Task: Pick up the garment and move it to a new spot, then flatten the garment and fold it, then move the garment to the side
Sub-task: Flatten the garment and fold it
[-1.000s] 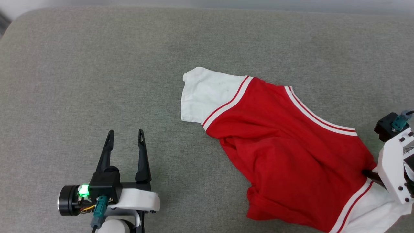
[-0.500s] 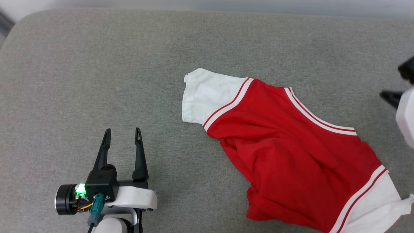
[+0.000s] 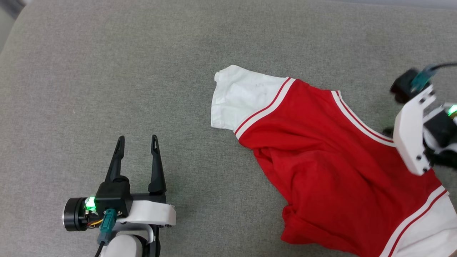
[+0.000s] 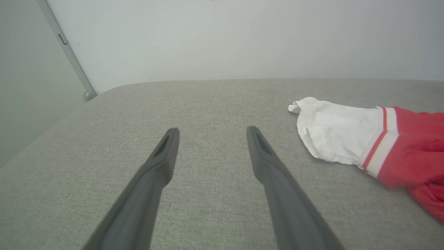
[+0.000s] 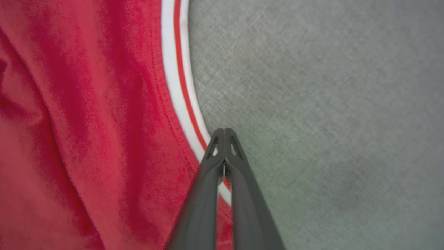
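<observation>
Head view with both wrist views. The garment [image 3: 332, 171], a red T-shirt with white sleeves, lies crumpled on the right half of a grey upholstered surface [image 3: 142, 71]. One white sleeve [image 3: 242, 96] points to the far left. The other sleeve [image 3: 428, 228] lies at the near right, cut off by the edge of the head view. Folds gather in the red body toward its near hem.

The left gripper [image 3: 137, 137] is at the near left, over bare upholstery and well apart from the shirt. Its two dark fingers [image 4: 163, 166] are spread wide with nothing between them and point away from the robot toward a pale wall [image 4: 242, 34].

The right arm's white wrist housing [image 3: 410, 139] is over the shirt's right side. In the right wrist view the right gripper [image 5: 223, 131] has its fingers pressed together, the tips over the striped neckline trim [image 5: 175, 69] where red cloth meets grey upholstery. No fabric is caught between the tips.
</observation>
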Motion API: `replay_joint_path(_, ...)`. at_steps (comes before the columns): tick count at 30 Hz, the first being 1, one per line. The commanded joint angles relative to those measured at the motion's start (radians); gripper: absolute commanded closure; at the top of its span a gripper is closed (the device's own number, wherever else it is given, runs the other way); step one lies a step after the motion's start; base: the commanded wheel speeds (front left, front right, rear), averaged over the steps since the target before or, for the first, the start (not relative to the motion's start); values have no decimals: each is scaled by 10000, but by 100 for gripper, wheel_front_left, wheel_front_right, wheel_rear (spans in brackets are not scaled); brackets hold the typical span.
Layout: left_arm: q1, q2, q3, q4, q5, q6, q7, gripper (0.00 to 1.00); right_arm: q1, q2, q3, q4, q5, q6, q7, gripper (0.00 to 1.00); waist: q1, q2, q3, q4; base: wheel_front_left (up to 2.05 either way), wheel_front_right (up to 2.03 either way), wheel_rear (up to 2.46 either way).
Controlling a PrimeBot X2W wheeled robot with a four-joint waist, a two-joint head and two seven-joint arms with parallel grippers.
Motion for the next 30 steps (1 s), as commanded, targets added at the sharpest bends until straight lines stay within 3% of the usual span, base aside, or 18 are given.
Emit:
replay_joint_path(1, -127, -17, 22, 4, -18, 1, -25, 0, 95, 37, 64, 65, 16, -11, 31, 100, -1, 0, 30, 13, 0, 0, 0)
replay_joint_path(2, -157, -21, 19, 23, -20, -4, -25, 0, 137, 79, 227, 216, 33, -11, 58, 100, -1, 0, 49, 21, 0, 0, 0)
replay_joint_path(3, -179, -22, 25, 32, -24, -2, -25, 0, 205, 152, 383, 378, 31, -11, -3, 60, -1, 0, 62, 22, 0, 0, 0)
replay_joint_path(4, -190, -23, 30, 50, -31, 2, -25, 0, 268, 251, 474, 536, 57, -11, -144, 0, -1, 0, 66, 18, 0, 0, 0)
replay_joint_path(9, -109, -33, 72, 157, -28, 2, -25, 0, 150, 331, 690, 834, -12, -9, -1160, 0, -1, 0, -128, -90, 0, 0, 0)
replay_joint_path(17, 359, -42, 241, 151, 37, 31, -25, 0, 665, -886, -228, -212, 60, -11, -4003, 0, -1, 0, -909, -453, 0, 0, 0)
replay_joint_path(24, 767, -41, 391, 90, 135, -34, -25, 0, 2672, -1745, -2296, -1224, 52, -9, -5487, 0, -1, 0, -1391, -844, 0, 0, 0)
replay_joint_path(25, 892, -42, 437, 74, 168, -56, -25, 0, 3846, -1670, -3408, -1451, -91, -11, -5830, 0, -1, 0, -1523, -956, 0, 0, 0)
replay_joint_path(30, 1059, -42, 482, 92, 199, -120, -25, 0, 5874, -893, -5353, -1875, -699, -12, -6218, 0, -1, 0, -1708, -1038, 0, 0, 0)
